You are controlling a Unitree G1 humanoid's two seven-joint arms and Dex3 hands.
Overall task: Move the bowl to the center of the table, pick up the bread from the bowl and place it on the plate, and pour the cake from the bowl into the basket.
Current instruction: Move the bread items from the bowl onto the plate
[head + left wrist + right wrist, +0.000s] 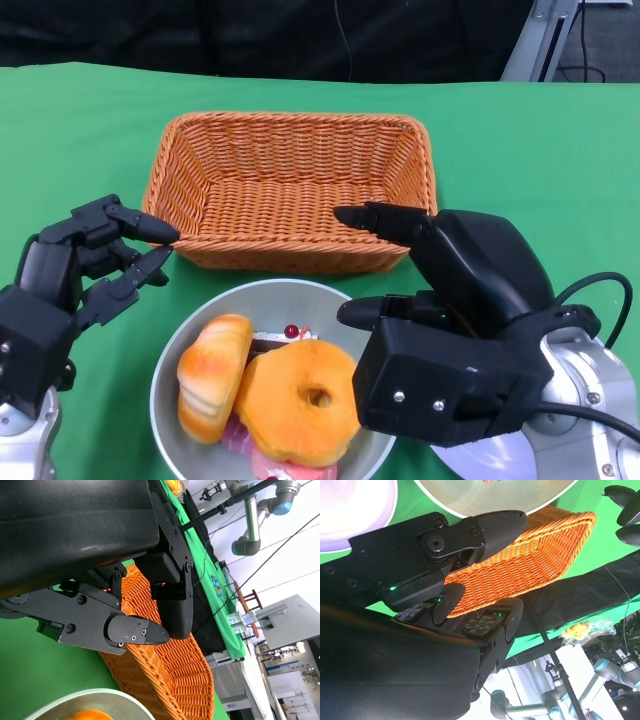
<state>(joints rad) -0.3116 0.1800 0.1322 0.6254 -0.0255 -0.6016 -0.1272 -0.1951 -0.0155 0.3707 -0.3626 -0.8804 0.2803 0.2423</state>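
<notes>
A grey bowl (262, 298) sits near the table's front edge, just in front of the wicker basket (290, 170). In it lie a bread loaf (210, 375), a ring-shaped bread (300, 400) and a pink cake (285, 335) with a cherry, mostly under the breads. My left hand (90, 265) hovers off the bowl's left rim, fingers nearly closed, holding nothing. My right hand (450, 320) is at the bowl's right rim with its fingers spread; one reaches over the rim, another over the basket's front wall. The white plate (470, 462) is mostly hidden under my right hand.
Green cloth (80, 130) covers the table to its far edge, with bare cloth on both sides of the basket. The right wrist view shows the bowl's inside (490, 492), basket (530, 560) and plate (355, 505). The left wrist view shows the basket (170, 680) and bowl rim (100, 697).
</notes>
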